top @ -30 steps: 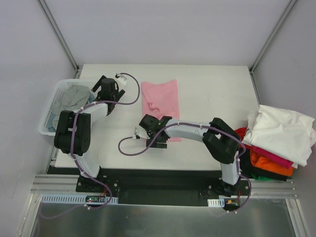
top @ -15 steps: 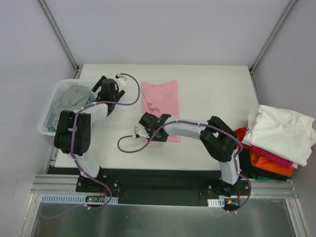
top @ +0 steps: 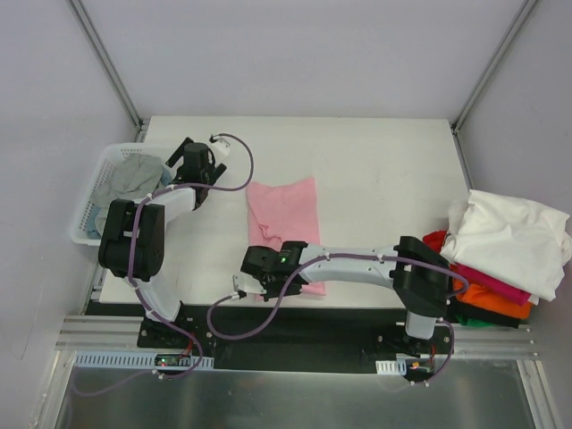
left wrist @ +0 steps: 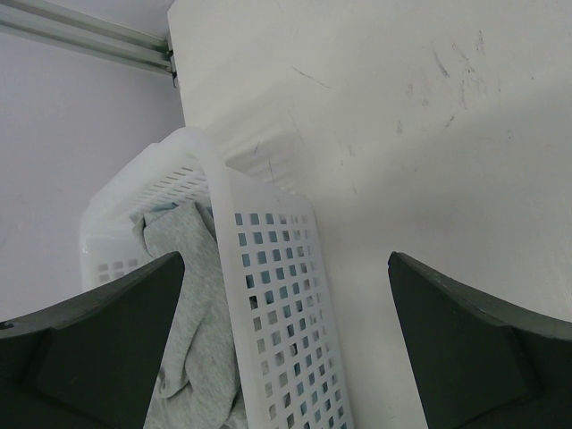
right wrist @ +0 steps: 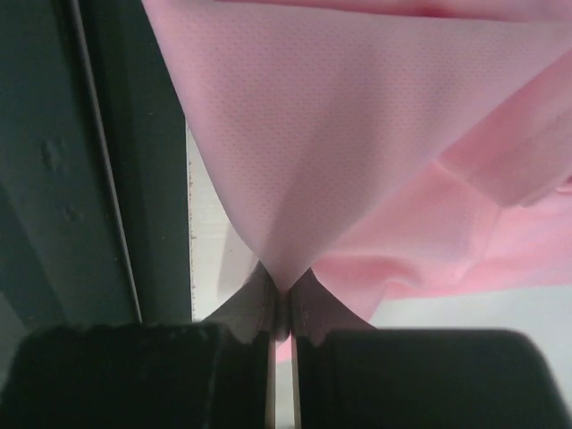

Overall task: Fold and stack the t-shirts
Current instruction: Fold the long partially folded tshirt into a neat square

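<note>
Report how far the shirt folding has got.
Done: a stack of folded t-shirts lies at the right. In hand: the right fingers pinch an edge of the pink t-shirt; the left fingers stand open by the basket. Left: the grey t-shirt in that basket.

Soft, even light from above keeps my bench (top: 384, 179) bright white, with faint shadows only. At my left wrist my fingers (left wrist: 98, 349) show dark and blurred in the lower corners. At my right wrist the pink shirt (right wrist: 357, 134) is evenly lit, its weave sharp; my pincer (right wrist: 284, 288) is black and fuzzy.
</note>
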Tool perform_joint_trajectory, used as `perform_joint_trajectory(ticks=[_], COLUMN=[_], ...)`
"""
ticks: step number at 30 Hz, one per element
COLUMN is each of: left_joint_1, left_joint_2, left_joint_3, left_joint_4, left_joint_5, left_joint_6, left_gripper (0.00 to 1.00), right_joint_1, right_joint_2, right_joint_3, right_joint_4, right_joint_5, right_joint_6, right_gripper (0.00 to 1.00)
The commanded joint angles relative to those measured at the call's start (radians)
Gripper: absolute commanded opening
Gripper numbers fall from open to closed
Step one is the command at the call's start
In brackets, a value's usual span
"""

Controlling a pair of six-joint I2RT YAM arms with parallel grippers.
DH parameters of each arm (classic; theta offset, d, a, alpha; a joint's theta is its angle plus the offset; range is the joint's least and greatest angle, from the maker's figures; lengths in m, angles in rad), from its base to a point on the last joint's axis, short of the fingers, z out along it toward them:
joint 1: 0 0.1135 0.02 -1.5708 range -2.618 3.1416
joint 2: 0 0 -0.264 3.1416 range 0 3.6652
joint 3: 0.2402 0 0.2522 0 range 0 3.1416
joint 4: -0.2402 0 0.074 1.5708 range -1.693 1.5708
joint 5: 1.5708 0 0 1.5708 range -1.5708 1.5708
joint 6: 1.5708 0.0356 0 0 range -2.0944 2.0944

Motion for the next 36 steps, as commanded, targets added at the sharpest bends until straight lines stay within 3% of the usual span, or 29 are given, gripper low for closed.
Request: perform_joint_trajectory(ticks=[1, 11, 22, 36], left_joint_1=[0.002, 0.002, 0.002, 0.011], left_joint_2=[0.003, -0.017, -0.058, -0.038], left_joint_3=[0.011, -0.036, -0.043, -0.012], left_joint_4=[0.036, 0.057, 0.026, 0.112], left_joint_5=[-0.001, 0.002, 0.011, -0.09], left_joint_6=[-0.011, -0.043, -0.076, -0.039], left_gripper=[0.99, 0.99, 0.99, 0.99], right_joint_1=[0.009, -0.091, -0.255, -0.323], right_joint_2=[-0.082, -0.056, 0.03, 0.149], right_joint_3=[0.039, 0.203, 0.403, 0.572], right_joint_4=[-0.059, -0.05, 0.005, 0.048], right_joint_5=[0.066, 0.244, 0.28, 0.332], right_joint_6=[0.038, -0.061, -0.162, -0.305], right_gripper=[0.01, 0.01, 0.01, 0.01])
